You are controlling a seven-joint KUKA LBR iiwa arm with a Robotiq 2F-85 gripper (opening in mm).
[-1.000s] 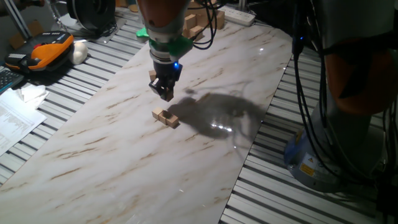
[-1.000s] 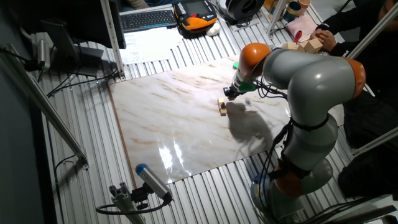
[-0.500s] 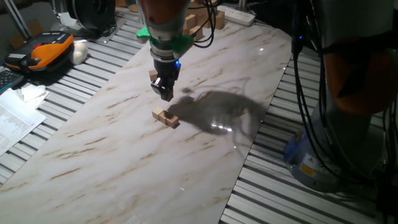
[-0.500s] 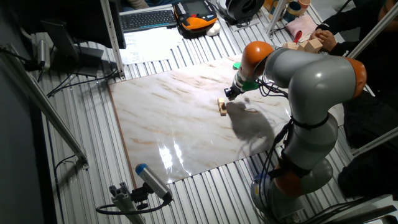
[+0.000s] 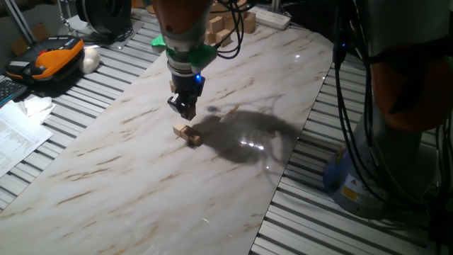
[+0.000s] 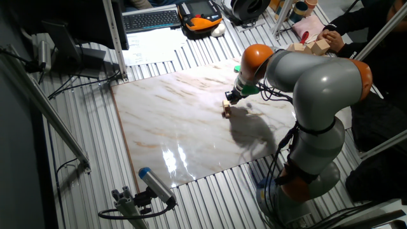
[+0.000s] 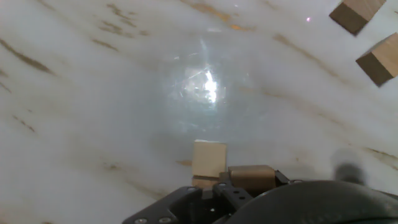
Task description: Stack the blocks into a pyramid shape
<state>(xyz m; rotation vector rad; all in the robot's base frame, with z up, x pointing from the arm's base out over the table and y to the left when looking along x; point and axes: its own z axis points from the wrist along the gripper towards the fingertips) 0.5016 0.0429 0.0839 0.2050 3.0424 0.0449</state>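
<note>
Block (image 7: 209, 159) pinched in the fingers (image 5: 182, 108), hanging above the worktop (image 5: 141, 184).
Light, stiff, smooth-sided; grip opposite flat faces, two blocks (image 5: 188, 134) lie just below.

Grey-and-orange arm (image 6: 311, 70), green collar (image 5: 185, 51), black end effector (image 5: 182, 106).

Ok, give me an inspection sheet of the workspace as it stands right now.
Surface: marbled white board on a slatted table, glare patch near the middle.
Job's things: two small blocks side by side on the board; two more at the hand view's upper right edge; one block close to the hand.
Clutter: pile of larger wooden blocks at the far end.
Grippers: gripper just above the pair; jaws closed on a block.
Cables: black bundle beside the robot base.
Surroundings: orange handheld device, papers, keyboard.
</note>
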